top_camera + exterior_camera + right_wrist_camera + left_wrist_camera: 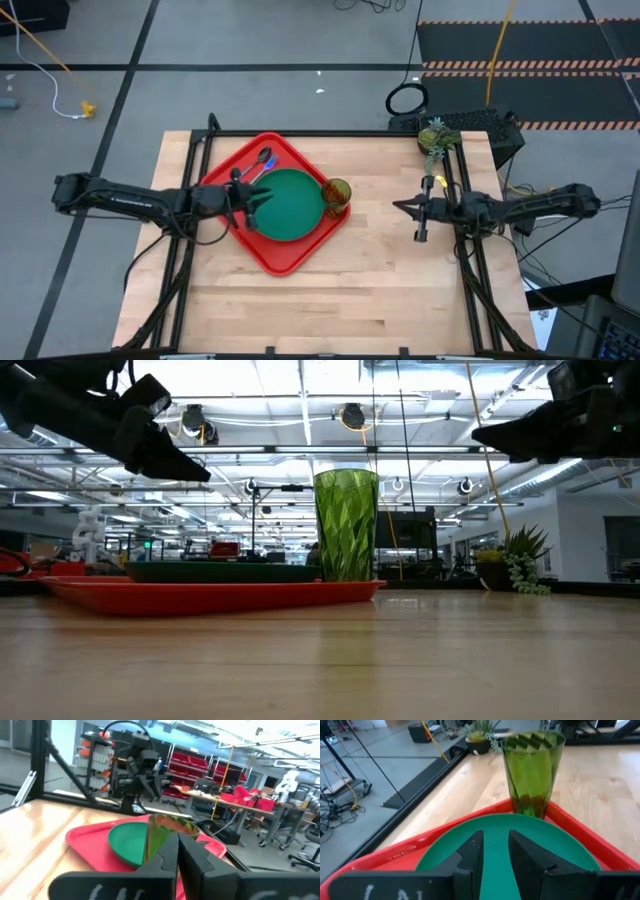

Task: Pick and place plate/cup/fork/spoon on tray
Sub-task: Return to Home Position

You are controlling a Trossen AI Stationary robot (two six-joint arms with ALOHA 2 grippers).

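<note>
Left pincer [252, 212] hovers over the near edge of the round flat dark-green plastic plate [295, 205], fingers [472, 852] slightly apart, holding nothing. The plate lies inside the large red plastic tray [275, 255] with raised rim, directly under and ahead of this pincer. The small olive-green translucent faceted tumbler cup [336, 192] stands upright on the tray just past the plate's far edge, straight ahead of the left pincer. The slim light-blue plastic fork [262, 163] and the spoon with dark shiny bowl [238, 174] lie on the tray just beside the pincer, off the plate. Right pincer [402, 207] waits over the bare wooden table [380, 290], well apart from the tray, pointing at the cup, fingers [167, 852] nearly together, empty.

Judgement: all four items look placed. Cup is light, stiff, slick-walled and tips easily; grip mid-wall across its width. Plate is light, rigid, thin; take it by the rim. Fork and spoon are slim and light; pinch mid-handle.
</note>
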